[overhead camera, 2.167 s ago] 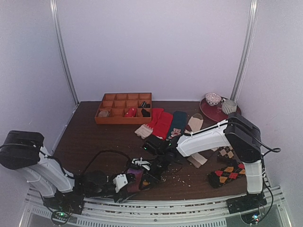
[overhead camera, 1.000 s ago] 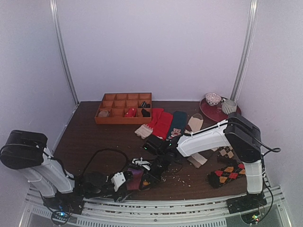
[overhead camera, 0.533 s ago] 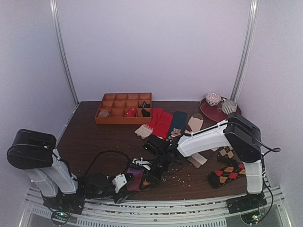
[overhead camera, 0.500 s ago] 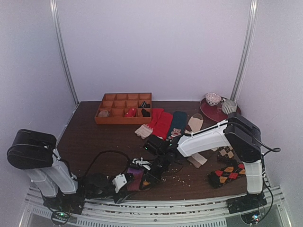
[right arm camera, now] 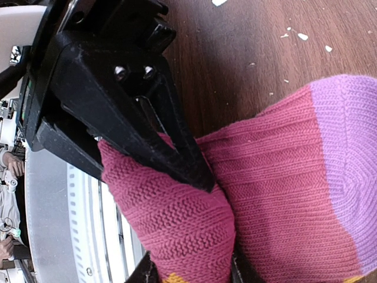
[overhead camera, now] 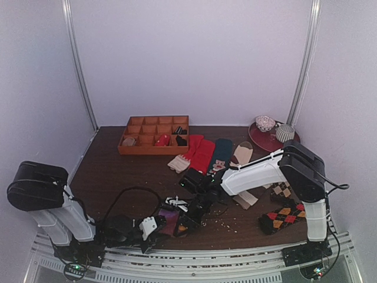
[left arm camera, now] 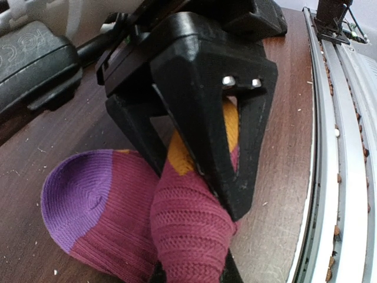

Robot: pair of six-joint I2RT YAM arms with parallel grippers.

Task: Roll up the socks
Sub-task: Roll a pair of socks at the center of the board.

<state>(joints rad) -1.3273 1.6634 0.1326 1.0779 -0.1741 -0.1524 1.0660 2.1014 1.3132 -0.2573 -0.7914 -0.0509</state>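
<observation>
A maroon sock (overhead camera: 171, 223) with a purple toe and orange patches lies at the table's near edge, partly bunched up. My left gripper (overhead camera: 158, 227) comes in from the left and is shut on its ribbed maroon cuff (left arm camera: 188, 230), which fills the gap between the jaws of that gripper (left arm camera: 191, 274). From the right, my right gripper (overhead camera: 188, 218) pinches the same fold; in its wrist view the right gripper (right arm camera: 188, 272) has the cuff (right arm camera: 177, 218) clamped. The purple toe (left arm camera: 76, 197) lies flat on the wood. The two grippers face each other, almost touching.
Red socks (overhead camera: 201, 152), a teal sock (overhead camera: 222, 152), a beige sock (overhead camera: 242, 152) and argyle socks (overhead camera: 283, 217) lie further back and right. An orange compartment tray (overhead camera: 153, 151) stands at the back. A red plate (overhead camera: 265, 143) is back right. The metal rail (left arm camera: 339, 177) runs beside the sock.
My left gripper has closed on the sock's cuff, and its arm has shifted a little. The right arm and its grip have stayed put.
</observation>
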